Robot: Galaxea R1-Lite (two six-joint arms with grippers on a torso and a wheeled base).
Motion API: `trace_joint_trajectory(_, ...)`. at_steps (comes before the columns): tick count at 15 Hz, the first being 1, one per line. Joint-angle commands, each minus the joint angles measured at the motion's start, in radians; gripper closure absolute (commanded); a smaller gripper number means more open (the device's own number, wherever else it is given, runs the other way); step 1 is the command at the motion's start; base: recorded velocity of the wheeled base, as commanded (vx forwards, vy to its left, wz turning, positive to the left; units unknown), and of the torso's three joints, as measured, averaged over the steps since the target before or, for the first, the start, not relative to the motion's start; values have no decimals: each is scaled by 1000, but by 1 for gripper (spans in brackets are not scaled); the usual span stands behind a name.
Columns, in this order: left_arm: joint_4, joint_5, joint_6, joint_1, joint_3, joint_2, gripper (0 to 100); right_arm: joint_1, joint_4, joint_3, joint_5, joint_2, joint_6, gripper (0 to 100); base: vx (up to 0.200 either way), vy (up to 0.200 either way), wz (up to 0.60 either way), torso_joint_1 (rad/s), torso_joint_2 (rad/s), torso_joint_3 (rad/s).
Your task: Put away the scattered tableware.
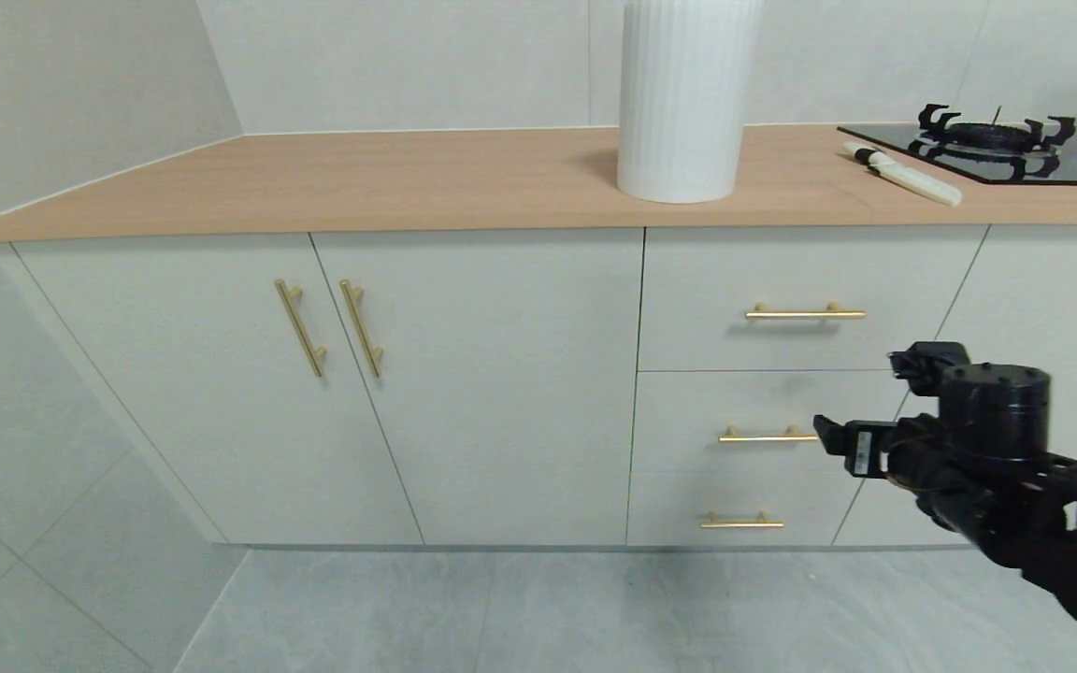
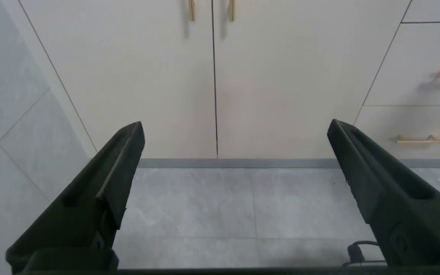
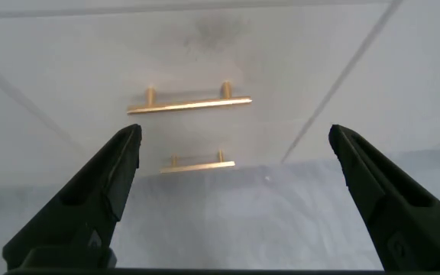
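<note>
A pale grey tiled wall [image 1: 408, 56] backs a long light-brown wooden countertop [image 1: 361, 182], which tops pale grey cabinet doors [image 1: 501, 374] and, to their right, a stack of three drawers with slim brass bar handles; a grey tiled floor [image 1: 595, 608] lies below. On the counter stand a tall white ribbed cylinder [image 1: 683, 93] and, at the far right, a black glass gas hob [image 1: 997, 150]. The cream-white knife-shaped utensil with a black band [image 1: 903, 173] lies flat on the counter just beside the hob's near left edge. Its long axis runs diagonally, the banded end far and left, the longer plain end near and right. My right gripper [image 1: 866, 397] hangs in front of the drawers, apart from them, with its jaws spread wide and nothing between them, facing the middle drawer handle [image 3: 189, 103]. A small white sticker [image 1: 861, 453] on one finger is too small to read. My left gripper [image 2: 231, 191] is held well back from the doors, facing them, jaws likewise spread and empty.
</note>
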Motion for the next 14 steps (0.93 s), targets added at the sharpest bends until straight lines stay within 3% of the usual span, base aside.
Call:
trace_joint_trajectory(1,0,0,0,0,0,0,0,51,235,158,-22,-510,-4,0,0,0,0,0,0,0)
trace_joint_trajectory(2,0,0,0,0,0,0,0,51,242,164,-29,-530,-4,0,0,0,0,0,0,0)
trace_joint_trajectory(4,0,0,0,0,0,0,0,43,405,224,-127,-835,-35,0,0,0,0,0,0,0)
trace_joint_trajectory(6,0,0,0,0,0,0,0,8,626,218,-134,-1097,-55,0,0,0,0,0,0,0)
trace_joint_trajectory(8,0,0,0,0,0,0,0,-141,824,209,-117,-1280,-108,0,0,0,0,0,0,0)
trace_joint_trajectory(14,0,0,0,0,0,0,0,-314,1078,207,-104,-1669,-230,0,0,0,0,0,0,0)
